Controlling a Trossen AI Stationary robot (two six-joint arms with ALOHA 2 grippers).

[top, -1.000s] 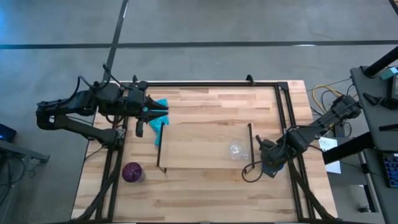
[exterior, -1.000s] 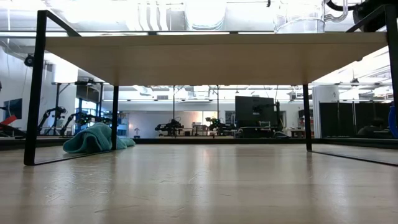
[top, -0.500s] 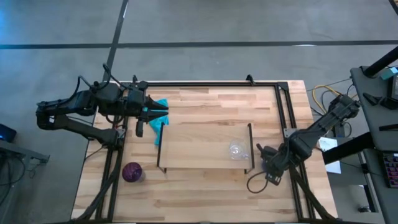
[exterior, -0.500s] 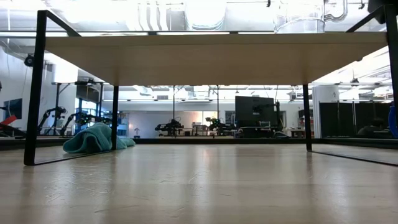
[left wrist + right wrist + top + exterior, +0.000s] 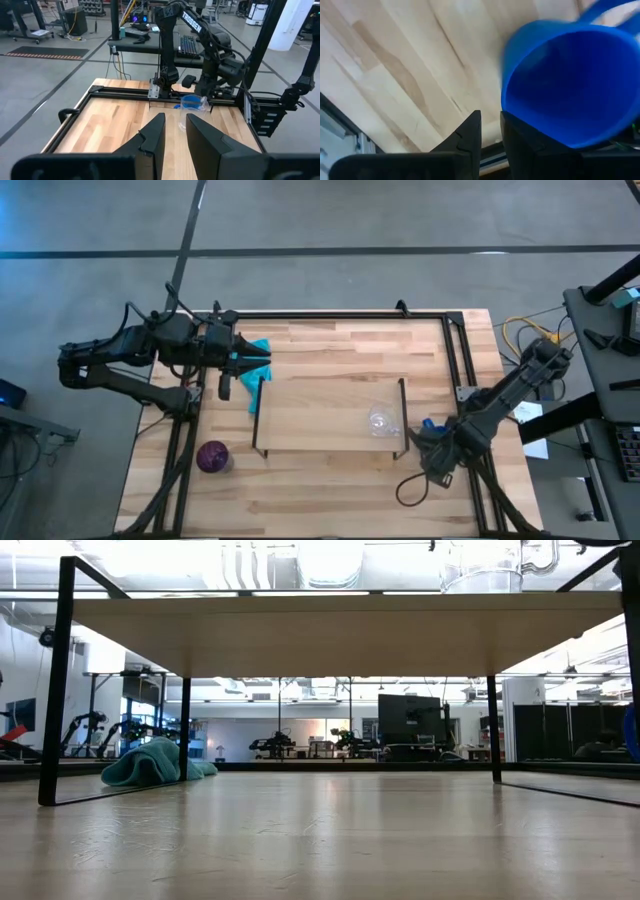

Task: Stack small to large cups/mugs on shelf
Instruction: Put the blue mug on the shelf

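The small clear glass cup (image 5: 380, 420) stands on the right end of the light-wood shelf (image 5: 320, 415); the low view shows the cup (image 5: 482, 565) on top of the board. The blue mug (image 5: 570, 85) stands on the table just right of the shelf, mouth up, and it fills the right part of the right wrist view. My right gripper (image 5: 432, 452) hovers over it with its fingers a narrow gap apart (image 5: 490, 117). The purple cup (image 5: 212, 457) stands near the table's left near corner. My left gripper (image 5: 262, 365) waits at the table's left edge, fingers slightly apart (image 5: 174, 117). My right gripper comes at the blue mug from above. One finger (image 5: 525, 140) overlaps the mug's rim (image 5: 506, 107) in the wrist view. Whether it touches the rim I cannot tell.
A teal cloth (image 5: 257, 346) lies by my left gripper at the shelf's left end. A loop of black cable (image 5: 410, 488) lies on the table near my right gripper. The shelf's black wire legs (image 5: 403, 412) stand close to the mug. Bare wood lies along the near edge.
My right gripper has moved toward the table's near edge and a little left, drawing the cable loop along with it. A bit of the blue mug now shows on the gripper's far side. The glass cup, the purple cup and the left arm have kept still.
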